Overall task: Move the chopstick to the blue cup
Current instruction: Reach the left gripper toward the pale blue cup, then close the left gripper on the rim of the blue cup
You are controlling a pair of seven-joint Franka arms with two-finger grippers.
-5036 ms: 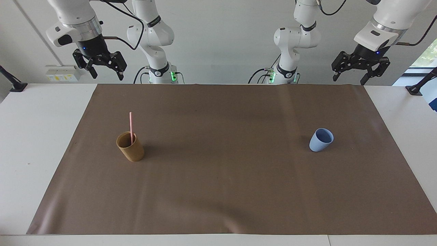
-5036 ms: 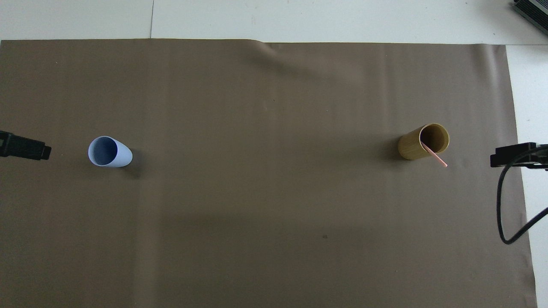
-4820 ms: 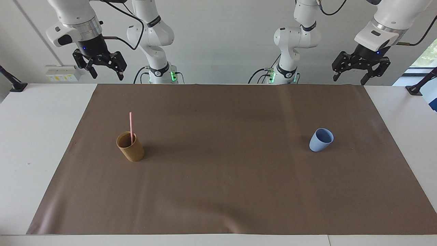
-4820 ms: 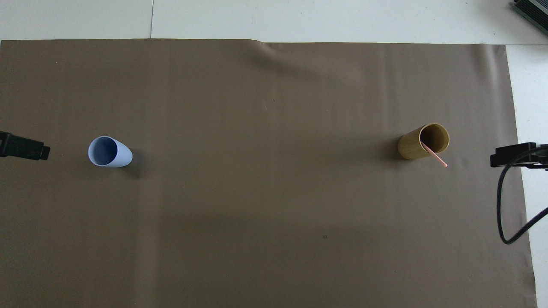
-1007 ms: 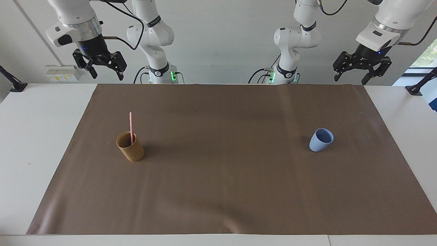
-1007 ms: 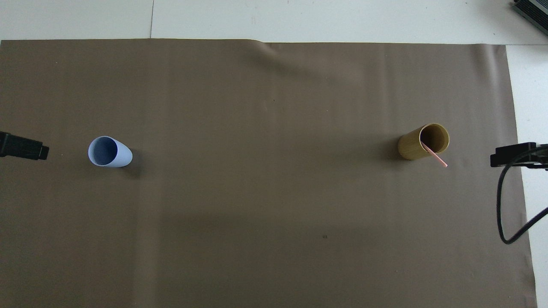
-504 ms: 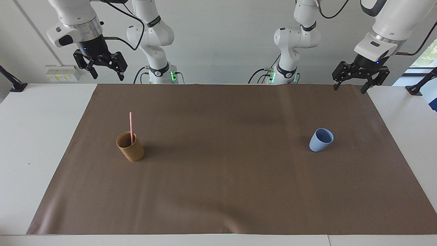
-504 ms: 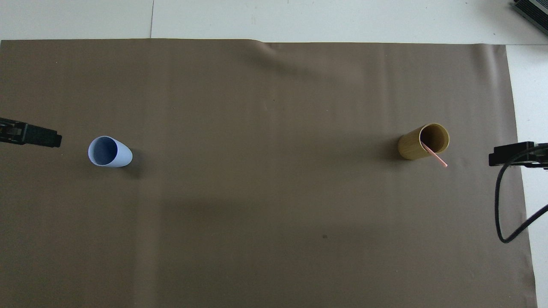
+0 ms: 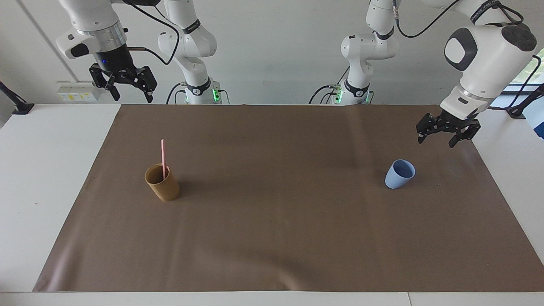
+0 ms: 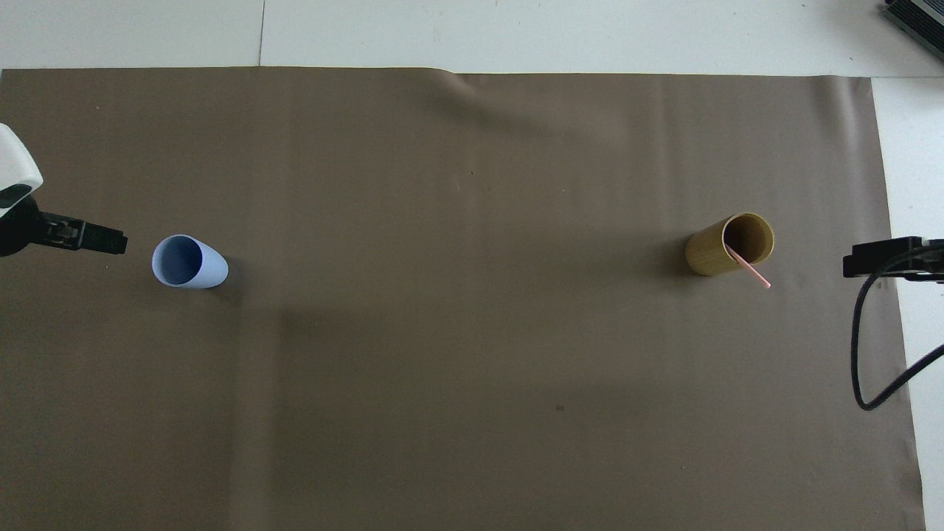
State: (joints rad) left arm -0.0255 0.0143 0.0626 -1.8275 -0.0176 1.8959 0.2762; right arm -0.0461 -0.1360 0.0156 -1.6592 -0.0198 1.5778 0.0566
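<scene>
The pink chopstick (image 9: 162,156) stands upright in a tan-brown cup (image 9: 163,185) toward the right arm's end of the mat; from overhead the chopstick (image 10: 751,271) leans out over the brown cup's rim (image 10: 730,243). The blue cup (image 9: 400,174) stands upright and empty toward the left arm's end, also seen as the blue cup (image 10: 188,262) from above. My left gripper (image 9: 436,140) hangs open and empty above the mat, close to the blue cup without touching it; from overhead the left gripper (image 10: 110,242) shows beside the cup. My right gripper (image 9: 132,97) waits open, raised above the right arm's end of the mat.
A brown mat (image 9: 272,238) covers most of the white table (image 9: 38,178). A black cable (image 10: 866,354) loops down from the right arm over the mat's edge near the brown cup.
The left arm has swung down to hover over the mat near the blue cup. The right gripper has barely moved. Cups and chopstick are unmoved.
</scene>
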